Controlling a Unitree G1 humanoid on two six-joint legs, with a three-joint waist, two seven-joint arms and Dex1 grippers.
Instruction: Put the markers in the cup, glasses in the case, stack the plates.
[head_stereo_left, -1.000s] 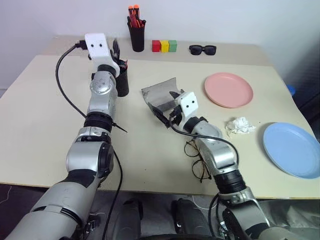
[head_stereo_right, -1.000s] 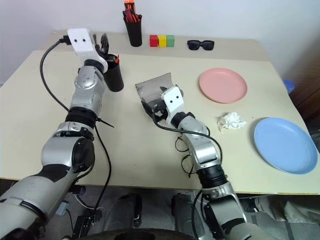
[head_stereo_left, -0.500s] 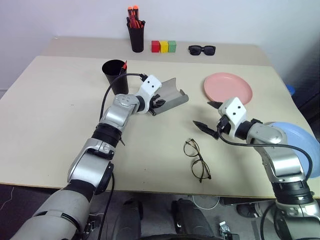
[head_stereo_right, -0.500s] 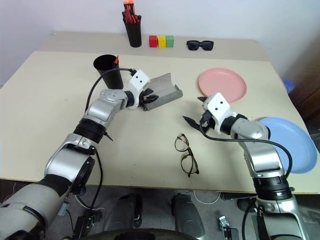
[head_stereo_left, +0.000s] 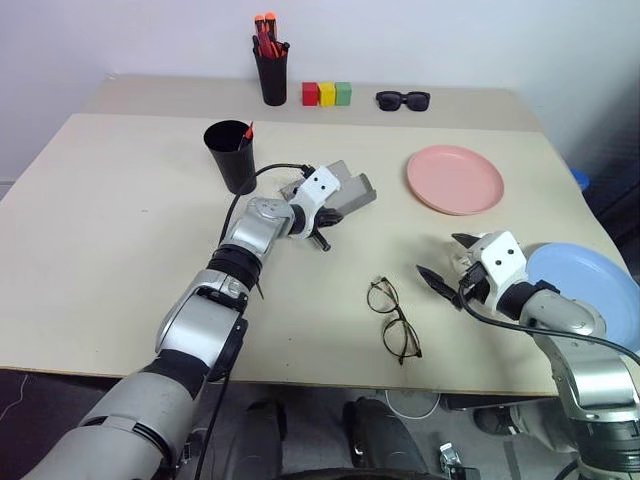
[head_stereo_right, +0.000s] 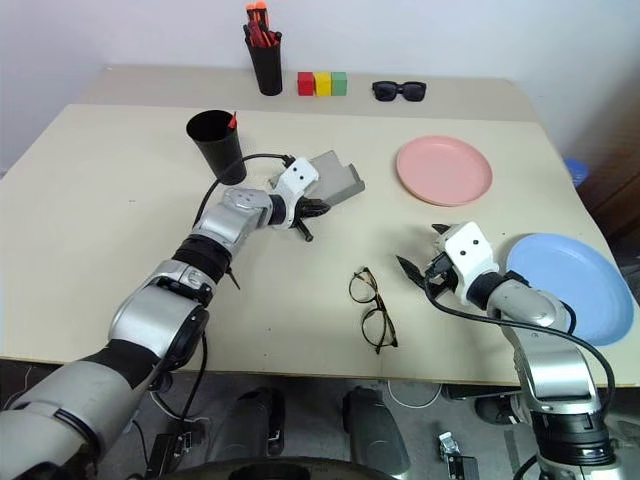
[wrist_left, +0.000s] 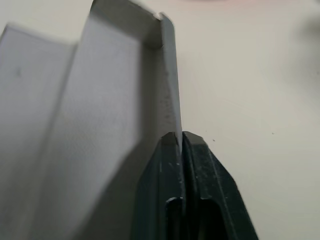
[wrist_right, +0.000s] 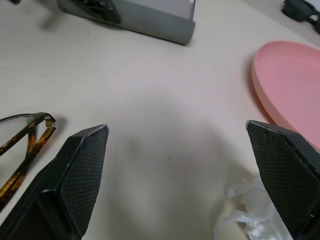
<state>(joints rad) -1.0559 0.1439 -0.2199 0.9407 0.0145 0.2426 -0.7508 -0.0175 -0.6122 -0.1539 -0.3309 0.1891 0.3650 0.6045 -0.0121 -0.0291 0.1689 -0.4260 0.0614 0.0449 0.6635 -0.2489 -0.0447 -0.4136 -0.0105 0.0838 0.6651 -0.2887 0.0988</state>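
worktop (head_stereo_left: 120, 250) carrying pink plate (head_stereo_left: 455, 180), blue plate (head_stereo_left: 590, 295), black cup (head_stereo_left: 230, 155) and open grey case (head_stereo_left: 345, 190); left gripper (wrist_left: 180, 142) pinching the case's edge; right gripper (head_stereo_left: 447, 265) spread above bare worktop, near glasses (head_stereo_left: 392, 320).

Left claw (head_stereo_left: 322, 228) pinched closed, arm outstretched; right claw (head_stereo_left: 449, 268) spread wide.
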